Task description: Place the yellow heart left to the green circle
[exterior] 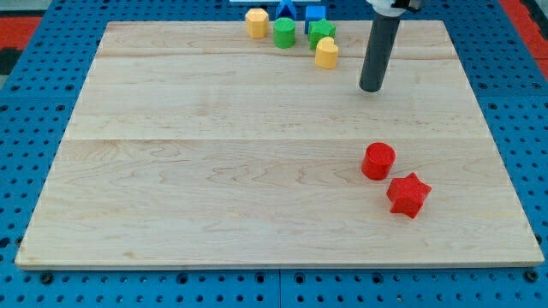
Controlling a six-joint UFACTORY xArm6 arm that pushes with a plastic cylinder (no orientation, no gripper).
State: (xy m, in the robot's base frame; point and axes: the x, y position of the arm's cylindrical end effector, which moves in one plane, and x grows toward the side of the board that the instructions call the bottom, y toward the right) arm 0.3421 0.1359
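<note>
The yellow heart (326, 53) lies near the board's top edge, just below a green star (322, 32). The green circle (284, 32) stands to the upper left of the heart, a short gap away. My tip (372, 87) rests on the board to the right of the heart and a little lower, apart from it and touching no block. The dark rod rises from the tip to the view's top.
A yellow block with flat sides (257, 22) sits just left of the green circle. Two blue blocks (285, 8) (315, 13) lie at the board's top edge. A red circle (378, 161) and a red star (408, 194) sit at the lower right. The wooden board (214, 171) lies on blue pegboard.
</note>
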